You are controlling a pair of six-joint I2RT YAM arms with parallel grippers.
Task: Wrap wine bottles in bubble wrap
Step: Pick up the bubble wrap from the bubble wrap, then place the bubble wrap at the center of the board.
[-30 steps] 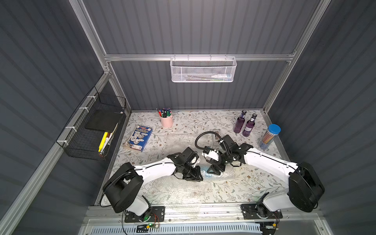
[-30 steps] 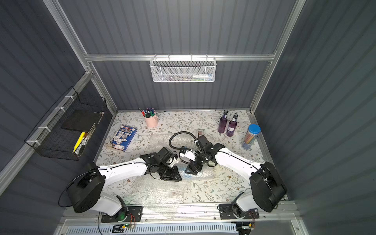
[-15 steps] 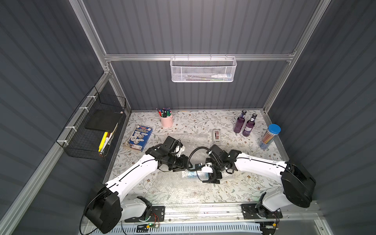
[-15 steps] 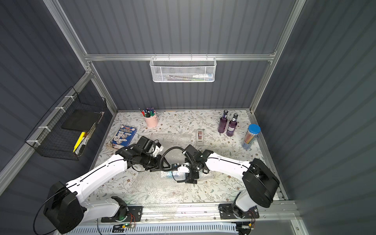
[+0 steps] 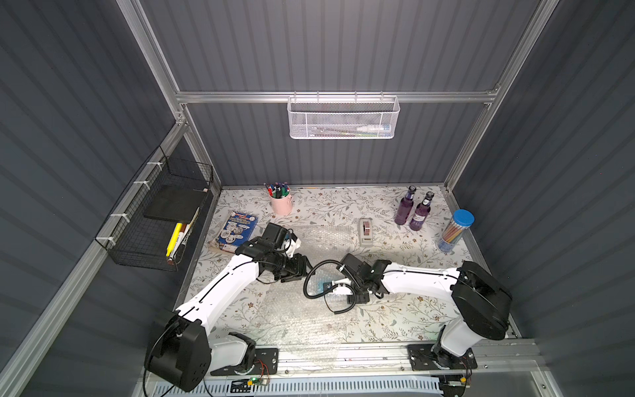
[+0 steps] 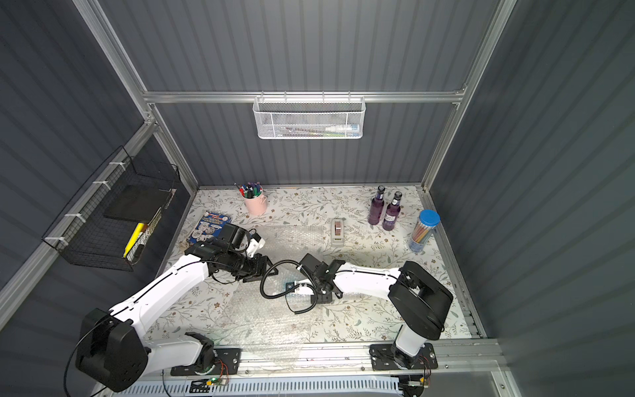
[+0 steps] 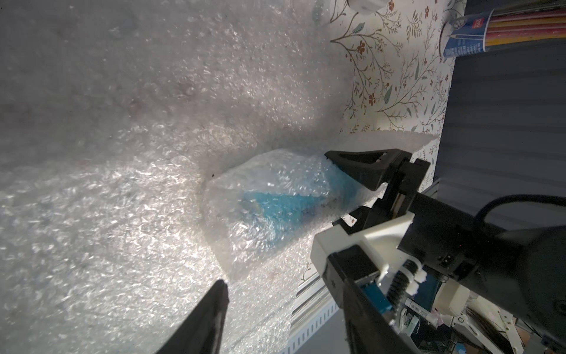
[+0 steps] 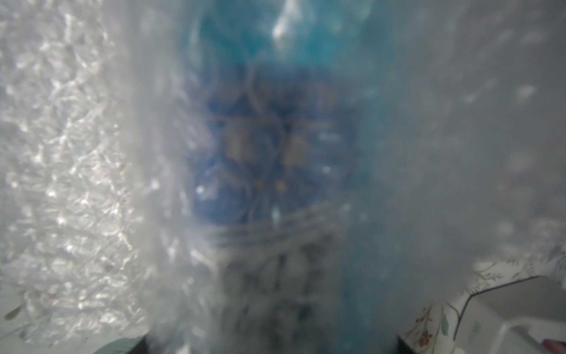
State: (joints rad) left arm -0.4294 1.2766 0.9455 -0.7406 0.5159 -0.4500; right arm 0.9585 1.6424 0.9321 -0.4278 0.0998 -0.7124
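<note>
— Three wine bottles in all; whereabouts?
— Mid-bench, on its side, the blue bottle (image 7: 275, 208), rolled partway into bubble wrap (image 7: 122, 184), more lying flat underneath. Near the back right corner, the purple bottles (image 5: 404, 208), upright, bare, close together.
— And the grip?
— Jaws apart on the left gripper (image 7: 277, 274), poised just short of the bundle, holding nothing. Jaws of the right gripper (image 7: 337, 187) either side of the bundle's other end, one finger against the wrap; squeezing or merely resting, impossible to tell.
— How to handle it?
— Probably glass, filled: heavy for its size, rigid, breakable, apt to roll. Around it, light, limp, slick plastic, likely to unfurl once let go. Best taken across the body through the wrap, never by the slim neck.
— Containers?
— At the back edge, a pink cup (image 5: 283, 208) crammed with markers (image 5: 278, 189). By the right edge, a clear blue-lidded tube (image 5: 463, 217) packed with coloured pencils (image 5: 450, 233). On the back wall (image 5: 326, 51), a white mesh basket (image 5: 309, 120) with a few pens (image 5: 343, 131). On the left wall (image 5: 68, 120), a black wire basket (image 5: 137, 240) with a dark pad (image 5: 175, 204) and a yellow marker (image 5: 173, 239).
</note>
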